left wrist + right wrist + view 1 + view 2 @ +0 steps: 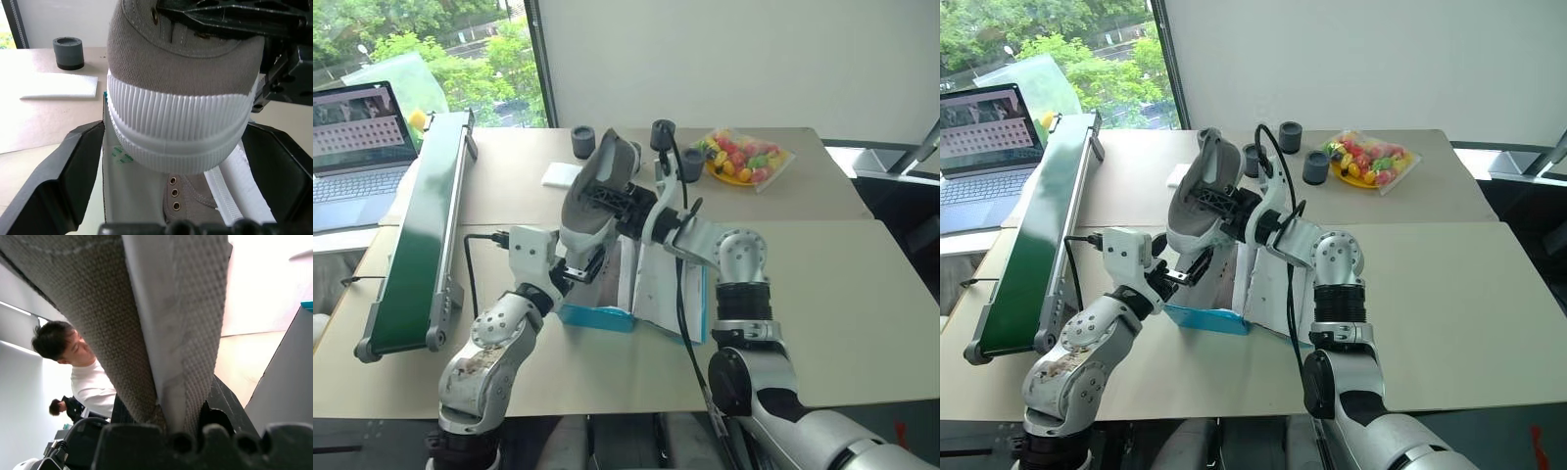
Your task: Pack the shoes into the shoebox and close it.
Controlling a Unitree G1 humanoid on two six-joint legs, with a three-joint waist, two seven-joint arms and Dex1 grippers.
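Beige tabletop (862, 294) fills most of my head-camera frame, with a window and trees at the upper left. Largest on it is one green conveyor belt (421, 235) running down the left side, and one open laptop (357, 147) sits at the far left edge beyond it.

At centre I count one turquoise shoebox (597, 315), its white-lined lid (661, 294) standing open toward the right of the frame. I can count two sneakers: one grey shoe (597, 186) is held up above the box, toe toward my left gripper, and the second shoe (188, 203) lies inside the box, its eyelets visible through the left wrist camera beneath the raised one.

My right gripper (625, 203) is clamped on the raised shoe's upper; the right wrist camera shows grey fabric pinched between its fingers. My left gripper (579, 266) sits just under that shoe at the box's left end with its jaws spread wide and nothing in them.

Smaller things at the top of the frame: one bag of coloured sweets (744, 157), four dark cylinders (583, 141), and one flat white pad (562, 174). Two people appear in the right wrist camera.
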